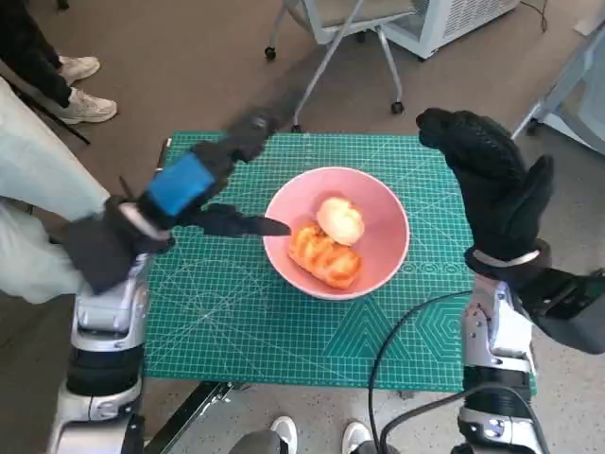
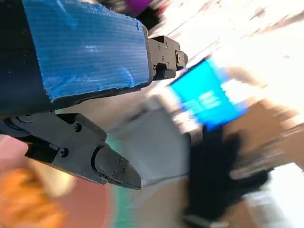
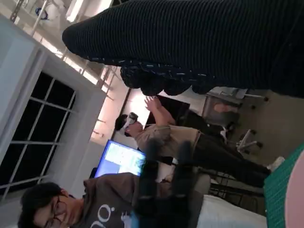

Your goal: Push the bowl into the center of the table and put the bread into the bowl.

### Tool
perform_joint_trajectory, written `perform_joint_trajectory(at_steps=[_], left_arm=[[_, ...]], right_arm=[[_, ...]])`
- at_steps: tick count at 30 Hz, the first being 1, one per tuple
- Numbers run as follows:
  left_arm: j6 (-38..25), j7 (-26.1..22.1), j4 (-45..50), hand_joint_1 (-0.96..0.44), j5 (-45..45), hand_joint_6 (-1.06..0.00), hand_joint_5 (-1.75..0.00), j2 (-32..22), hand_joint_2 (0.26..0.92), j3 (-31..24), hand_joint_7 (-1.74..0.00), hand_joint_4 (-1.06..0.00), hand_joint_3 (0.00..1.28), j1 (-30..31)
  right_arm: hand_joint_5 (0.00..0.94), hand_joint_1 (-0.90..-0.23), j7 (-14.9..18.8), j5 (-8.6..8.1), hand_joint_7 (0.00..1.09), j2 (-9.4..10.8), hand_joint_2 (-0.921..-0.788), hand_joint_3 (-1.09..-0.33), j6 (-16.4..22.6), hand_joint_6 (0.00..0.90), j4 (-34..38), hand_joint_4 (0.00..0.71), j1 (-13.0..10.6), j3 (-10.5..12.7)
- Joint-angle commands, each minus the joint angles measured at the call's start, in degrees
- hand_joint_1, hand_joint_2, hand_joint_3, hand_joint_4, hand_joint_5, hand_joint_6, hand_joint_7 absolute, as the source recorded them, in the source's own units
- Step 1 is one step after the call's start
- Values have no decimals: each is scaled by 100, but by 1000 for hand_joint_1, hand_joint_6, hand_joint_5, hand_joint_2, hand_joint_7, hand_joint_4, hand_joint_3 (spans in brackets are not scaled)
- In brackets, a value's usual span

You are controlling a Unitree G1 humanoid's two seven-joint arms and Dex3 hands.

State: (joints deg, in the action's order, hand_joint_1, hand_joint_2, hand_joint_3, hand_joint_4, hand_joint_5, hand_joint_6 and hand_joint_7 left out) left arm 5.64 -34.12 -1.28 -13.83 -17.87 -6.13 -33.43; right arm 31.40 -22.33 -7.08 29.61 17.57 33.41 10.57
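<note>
A pink bowl [image 1: 378, 203] sits near the middle of the green cutting mat [image 1: 236, 322]. Inside it lie a golden braided bread [image 1: 324, 255] and a pale round bun [image 1: 341, 219]. My left hand [image 1: 203, 194] hovers just left of the bowl, fingers spread and holding nothing, one fingertip close to the rim. My right hand [image 1: 492, 180] is raised at the mat's right side, fingers up and together, empty. In the left wrist view the black fingers [image 2: 111, 166] show apart, with the blurred bread [image 2: 26, 199] at the corner. The right glove [image 3: 199, 42] fills the top of the right wrist view.
An office chair base [image 1: 331, 57] stands beyond the table's far edge. A person's shoes [image 1: 80, 90] are at the upper left, and feet [image 1: 317, 435] show at the near edge. A black cable [image 1: 397, 350] crosses the mat's near right. People are by a monitor [image 3: 121, 159].
</note>
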Motion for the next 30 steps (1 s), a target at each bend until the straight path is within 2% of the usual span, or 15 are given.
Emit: perform_joint_trajectory(at_steps=[1,6,11,16,20,30], left_arm=[[598,167,-261,-530,-513,-11,1,569,907,-219,-6,1,46,112],[1246,365,-489,-608,-858,-39,1,1182,919,-316,-23,1,147,167],[1837,440,-720,-614,-792,-70,1,1463,921,-290,-44,1,295,135],[2057,486,-837,-640,-522,-72,1,1355,921,-234,-51,1,382,103],[2122,491,-873,-654,-385,-62,1,1240,921,-194,-49,1,403,96],[2139,639,-927,-687,-279,-41,1,1183,921,-123,-47,1,438,56]], right_arm=[[3,-648,-77,37,503,-79,-921,-739,-170,56,-185,202,-19,-46],[4,-651,-121,71,511,-85,-921,-738,-203,52,-258,204,89,-91],[3,-659,-97,110,520,-80,-921,-731,-124,47,-136,202,228,-133],[1,-663,-37,101,524,-88,-921,-729,-41,43,30,196,353,-152],[0,-666,-15,98,527,-99,-921,-719,9,45,113,193,416,-161],[0,-669,-38,119,528,-164,-921,-701,-16,49,83,190,424,-181]])
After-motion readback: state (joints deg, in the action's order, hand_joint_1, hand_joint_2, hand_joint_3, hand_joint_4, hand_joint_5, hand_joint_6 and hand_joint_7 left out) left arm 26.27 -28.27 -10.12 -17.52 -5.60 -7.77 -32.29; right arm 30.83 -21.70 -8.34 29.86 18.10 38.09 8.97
